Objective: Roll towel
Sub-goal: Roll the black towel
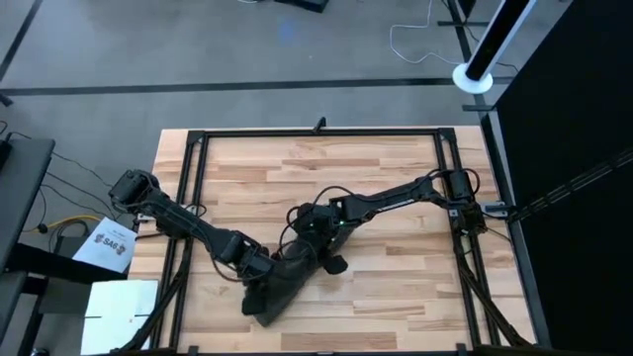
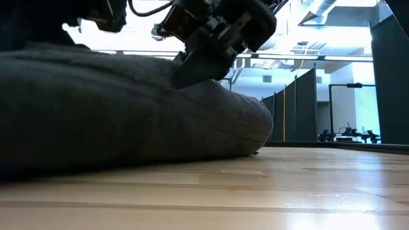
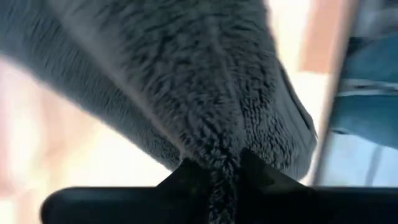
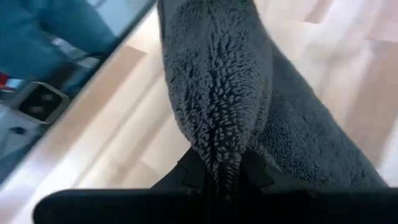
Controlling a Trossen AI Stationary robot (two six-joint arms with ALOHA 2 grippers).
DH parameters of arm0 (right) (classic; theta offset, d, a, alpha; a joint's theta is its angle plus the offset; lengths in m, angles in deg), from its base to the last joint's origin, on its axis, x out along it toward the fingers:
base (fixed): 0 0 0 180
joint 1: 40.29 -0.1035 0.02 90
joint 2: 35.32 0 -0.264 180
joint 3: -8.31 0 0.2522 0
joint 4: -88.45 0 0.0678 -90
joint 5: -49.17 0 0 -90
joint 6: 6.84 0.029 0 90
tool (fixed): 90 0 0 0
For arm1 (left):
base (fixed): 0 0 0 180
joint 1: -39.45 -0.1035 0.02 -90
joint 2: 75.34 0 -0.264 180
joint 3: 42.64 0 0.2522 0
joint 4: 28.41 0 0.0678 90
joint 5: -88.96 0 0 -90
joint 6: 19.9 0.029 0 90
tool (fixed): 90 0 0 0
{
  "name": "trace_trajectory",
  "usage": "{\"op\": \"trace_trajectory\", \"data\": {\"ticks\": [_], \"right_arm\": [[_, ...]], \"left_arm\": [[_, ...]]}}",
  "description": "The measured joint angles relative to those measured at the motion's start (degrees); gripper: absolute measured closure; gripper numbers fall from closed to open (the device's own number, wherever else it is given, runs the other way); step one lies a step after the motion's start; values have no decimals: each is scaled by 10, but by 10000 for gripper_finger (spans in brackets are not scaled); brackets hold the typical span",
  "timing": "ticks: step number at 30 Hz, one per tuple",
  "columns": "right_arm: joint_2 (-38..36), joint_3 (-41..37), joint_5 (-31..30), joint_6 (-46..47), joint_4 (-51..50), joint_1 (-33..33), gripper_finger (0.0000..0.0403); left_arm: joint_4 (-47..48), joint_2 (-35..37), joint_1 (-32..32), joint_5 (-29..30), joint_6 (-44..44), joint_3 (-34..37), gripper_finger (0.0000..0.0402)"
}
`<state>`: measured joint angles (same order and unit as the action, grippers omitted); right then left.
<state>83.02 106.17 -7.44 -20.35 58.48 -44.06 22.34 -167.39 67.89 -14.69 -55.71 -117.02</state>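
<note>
From above, the towel (image 1: 282, 287) sits bunched up near the worktop's (image 1: 396, 178) front edge, both arms on it. Left gripper (image 3: 214, 174) jaws pinch its fabric tight; right gripper (image 4: 217, 171) jaws too.

High camera looks straight down on the table (image 1: 396, 198); low camera sits at tabletop level. Both wrist cameras press close — all four share the towel (image 1: 282, 287).
</note>
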Motion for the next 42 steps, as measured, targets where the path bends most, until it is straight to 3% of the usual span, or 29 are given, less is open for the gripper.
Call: {"op": "trace_trajectory", "data": {"ticks": [5,12,18,20,26,31,34,39,42], "right_arm": [[33,1,28,0,10,-5,375],[35,0,-65,-11,99,-5,375],[21,25,-100,-110,104,19,375],[21,31,-103,-150,105,28,375],[20,48,-81,-181,97,62,375],[20,49,-66,-181,73,67,375],[20,49,-117,-155,58,40,375],[20,49,-291,-82,61,-23,375],[20,49,-320,-9,54,-49,375]], "left_arm": [[-12,-1,8,-2,0,15,384],[136,24,-13,30,43,20,384],[299,114,-62,163,87,20,384],[327,145,-85,181,102,20,384],[338,199,-114,182,108,21,384],[303,196,-95,182,32,22,384],[250,187,-73,179,-24,22,384],[188,176,-26,180,-117,21,384],[187,176,9,175,-163,21,384]]}}
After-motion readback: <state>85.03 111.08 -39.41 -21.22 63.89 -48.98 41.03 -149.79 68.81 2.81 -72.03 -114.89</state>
